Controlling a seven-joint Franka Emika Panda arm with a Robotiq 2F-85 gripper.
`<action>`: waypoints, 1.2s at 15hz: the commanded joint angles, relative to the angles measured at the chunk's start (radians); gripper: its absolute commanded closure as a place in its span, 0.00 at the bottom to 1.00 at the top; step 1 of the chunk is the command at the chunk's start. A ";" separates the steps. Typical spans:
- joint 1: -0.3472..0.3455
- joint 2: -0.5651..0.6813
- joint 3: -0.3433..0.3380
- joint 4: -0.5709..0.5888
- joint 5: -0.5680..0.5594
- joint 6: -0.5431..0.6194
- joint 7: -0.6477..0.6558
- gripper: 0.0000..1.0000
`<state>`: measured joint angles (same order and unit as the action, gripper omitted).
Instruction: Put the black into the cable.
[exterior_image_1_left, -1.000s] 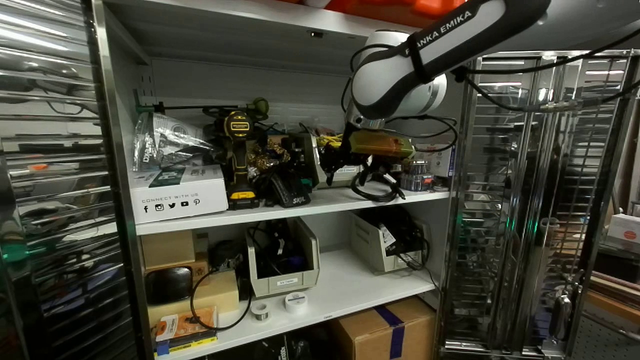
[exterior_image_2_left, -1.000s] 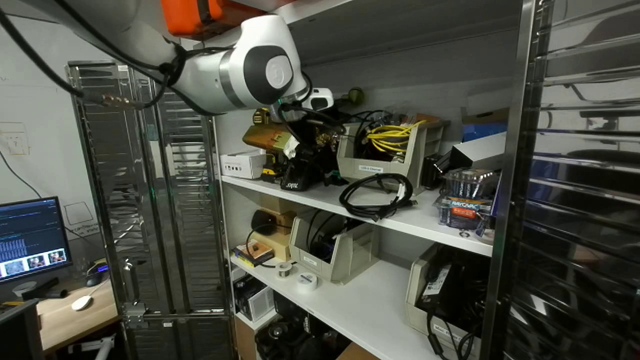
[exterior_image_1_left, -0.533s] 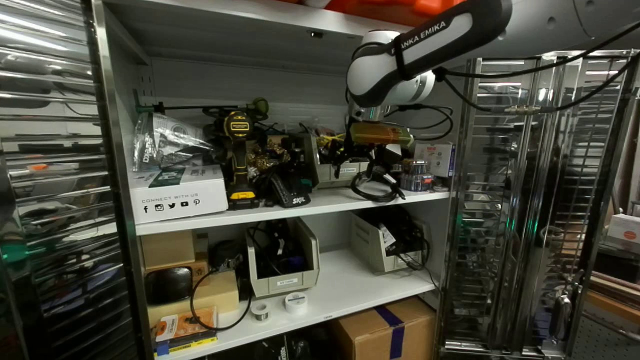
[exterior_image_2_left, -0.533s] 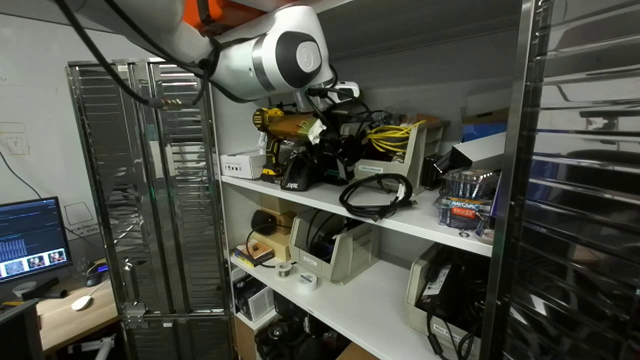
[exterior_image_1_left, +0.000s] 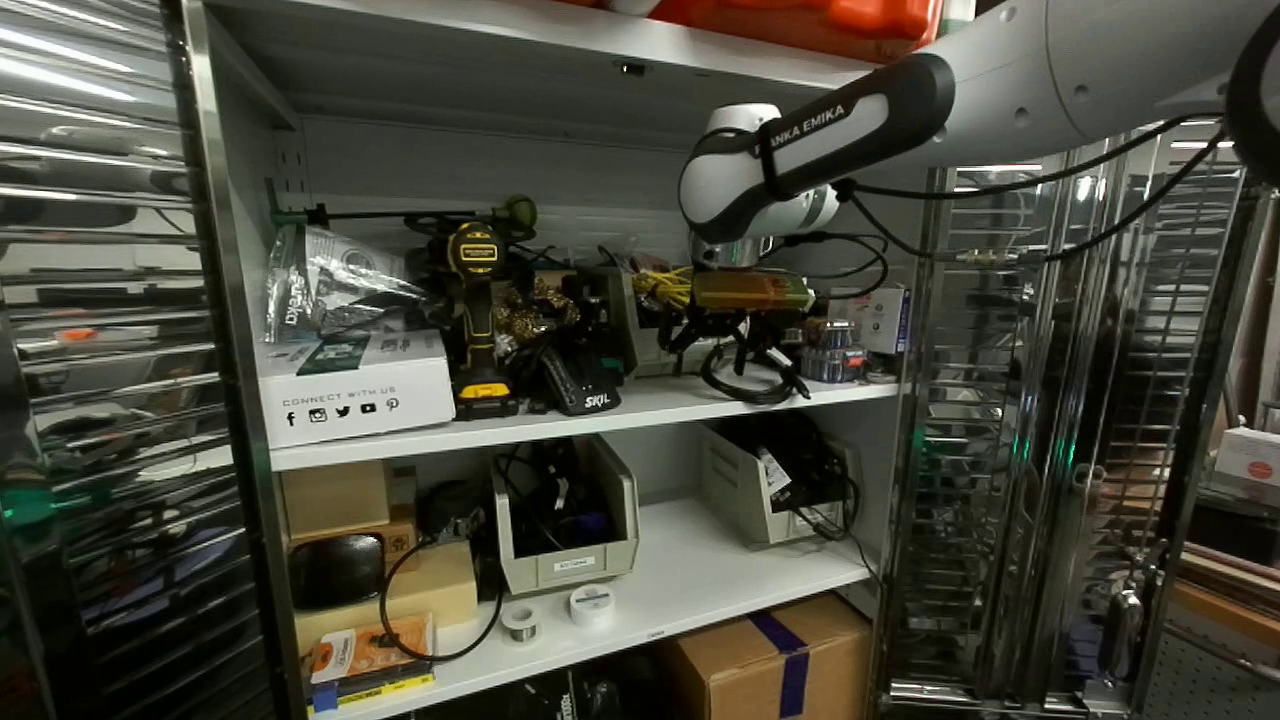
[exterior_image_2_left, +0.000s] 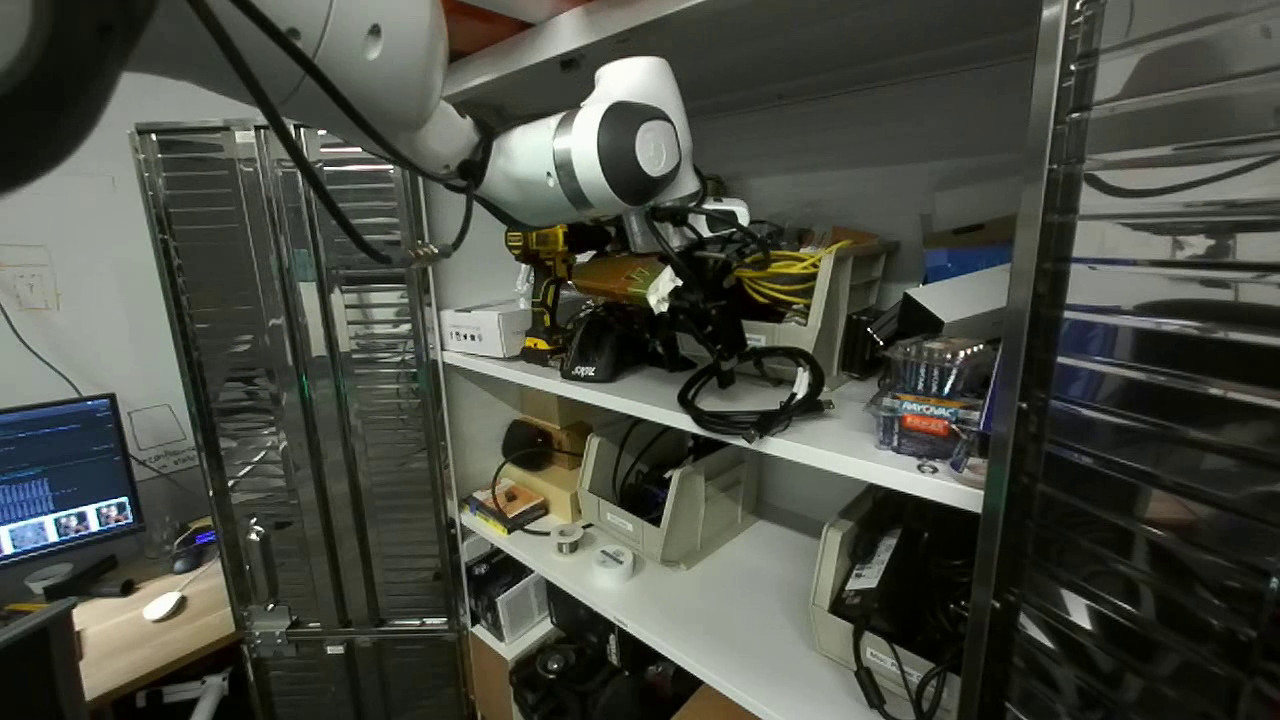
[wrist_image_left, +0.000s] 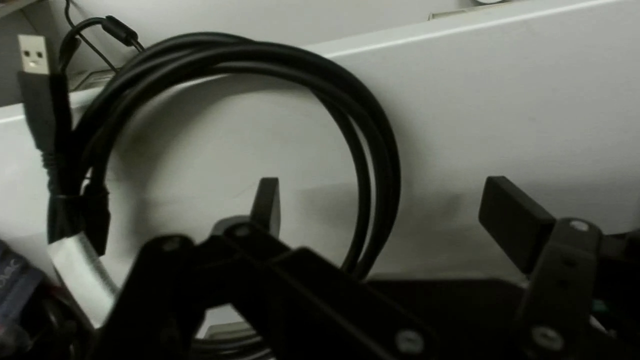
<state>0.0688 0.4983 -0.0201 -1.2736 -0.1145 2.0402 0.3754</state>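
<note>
On the shelf (wrist_image_left: 475, 125) with the drill (exterior_image_1_left: 478, 305), the black cable (wrist_image_left: 389, 165) lay in loops, perhaps so it could come up all together. Over it, the gripper (wrist_image_left: 385, 206) held nothing, fingers (wrist_image_left: 515, 220) spread wide, I guessed to fit around one side of the loops.

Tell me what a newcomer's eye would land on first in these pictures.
Likely the big robot arm, reaching in from the upper right of an exterior view over a cluttered shelf. Next, the coiled black cable near that shelf's front edge, large in the wrist view, where the open fingers appear to either side of its right strands. Then the bright yellow cables in the bin behind the coil.
</note>
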 joint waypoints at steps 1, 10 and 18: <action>0.029 0.090 -0.020 0.142 -0.008 -0.061 0.021 0.26; 0.057 0.031 -0.024 0.061 -0.032 -0.098 0.069 0.88; 0.124 -0.194 -0.030 -0.251 -0.093 0.035 0.256 0.86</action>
<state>0.1428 0.4584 -0.0321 -1.3311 -0.1586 1.9728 0.5395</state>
